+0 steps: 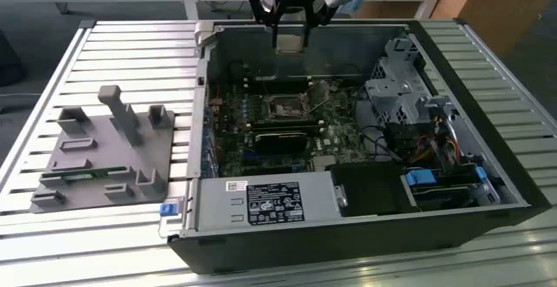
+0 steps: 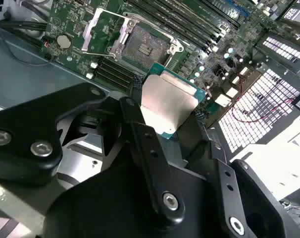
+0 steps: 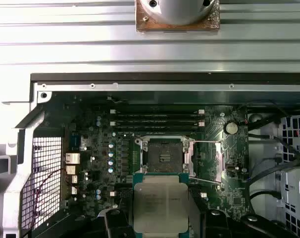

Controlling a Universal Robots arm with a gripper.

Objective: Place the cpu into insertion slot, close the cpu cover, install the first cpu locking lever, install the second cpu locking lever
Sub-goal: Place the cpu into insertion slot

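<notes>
My gripper (image 1: 290,42) hangs over the far side of the open computer case, shut on the cpu (image 2: 167,104), a flat square chip with a silver-grey top and green edge. Both wrist views show the cpu (image 3: 161,203) clamped by its edges between the black fingers (image 2: 134,91). It is held in the air, above and to one side of the insertion slot (image 3: 164,156). The insertion slot (image 1: 285,107) sits on the green board with its dark centre bare. The cpu cover (image 3: 205,163), a thin silver frame, is swung open beside the slot (image 2: 145,47). A thin locking lever (image 1: 322,104) stands raised.
A black card (image 1: 283,137) lies just in front of the slot. The power supply (image 1: 261,202) fills the near corner of the case, and a drive cage (image 1: 400,98) with cables stands toward the exterior view's right. A grey fixture plate (image 1: 100,150) lies on the slatted table outside the case.
</notes>
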